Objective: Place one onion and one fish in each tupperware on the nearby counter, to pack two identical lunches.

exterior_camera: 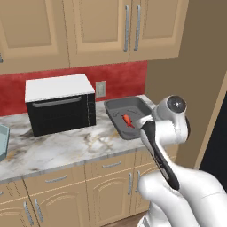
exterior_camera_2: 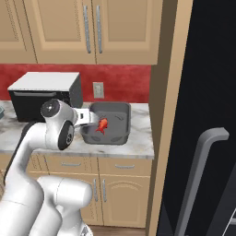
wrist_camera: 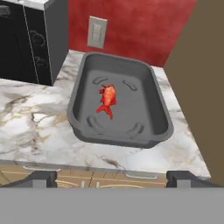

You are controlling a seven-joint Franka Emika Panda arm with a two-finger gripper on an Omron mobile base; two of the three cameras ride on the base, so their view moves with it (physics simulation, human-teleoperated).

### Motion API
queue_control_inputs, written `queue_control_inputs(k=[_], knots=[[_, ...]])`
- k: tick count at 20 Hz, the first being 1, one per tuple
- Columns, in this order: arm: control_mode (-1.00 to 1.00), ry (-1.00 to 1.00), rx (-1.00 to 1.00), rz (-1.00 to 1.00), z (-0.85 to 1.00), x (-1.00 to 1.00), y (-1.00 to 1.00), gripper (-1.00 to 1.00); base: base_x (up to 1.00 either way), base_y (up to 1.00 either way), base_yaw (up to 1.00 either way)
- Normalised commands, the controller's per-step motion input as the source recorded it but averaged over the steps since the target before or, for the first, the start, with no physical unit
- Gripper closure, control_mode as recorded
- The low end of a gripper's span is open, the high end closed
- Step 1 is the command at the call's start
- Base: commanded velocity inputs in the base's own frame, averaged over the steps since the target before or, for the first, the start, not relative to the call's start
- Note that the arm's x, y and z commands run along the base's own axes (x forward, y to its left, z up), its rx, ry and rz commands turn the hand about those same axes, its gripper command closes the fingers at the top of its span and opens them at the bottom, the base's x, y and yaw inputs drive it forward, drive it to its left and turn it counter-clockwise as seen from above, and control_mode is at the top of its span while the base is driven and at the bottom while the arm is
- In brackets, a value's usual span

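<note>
We see the dark grey tupperware [wrist_camera: 154, 114] sitting on the marble counter [wrist_camera: 35, 131], near the counter's end by the tall brown wall panel [wrist_camera: 197, 83], and one red-orange fish [wrist_camera: 107, 99] lies flat on its floor, roughly in the middle and a little toward the microwave side. From the left base view the same tray [exterior_camera: 116, 113] holds the fish [exterior_camera: 127, 120], partly hidden behind our arm's upper joints; from the right base view the fish [exterior_camera_2: 102, 125] shows just past the hand, inside the tray [exterior_camera_2: 120, 123]. Our gripper [wrist_camera: 111, 178] hangs back over the counter's front edge, above the drawer fronts, with its two dark fingertips [wrist_camera: 42, 177] spread wide to either side and nothing between them; it touches neither tray nor fish. The black microwave [exterior_camera: 60, 104] with its white top stands on the counter beside the tray, apart from it, and a pale wall outlet [wrist_camera: 96, 32] is set in the red backsplash [wrist_camera: 140, 26] behind the two. At the far left edge of the left base view we catch a corner of the pale blue-grey tupperware [exterior_camera: 2, 141], well apart from the dark one; we cannot tell what lies in it.
</note>
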Motion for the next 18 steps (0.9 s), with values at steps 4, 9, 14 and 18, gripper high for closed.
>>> queue_control_inputs(k=[4,9,14,18], knots=[[-1.00,0.00,-0.01,0.00,0.38,-1.00,0.00,-1.00,0.00,0.00,0.00],[-1.00,0.00,-0.03,0.00,0.13,-1.00,-0.01,-1.00,0.00,0.00,0.00],[1.00,0.00,-0.01,0.00,0.00,-0.40,0.00,-1.00,-0.60,-0.03,0.00],[1.00,0.00,0.00,0.00,0.00,0.00,0.00,-1.00,-1.00,-0.44,0.00]])
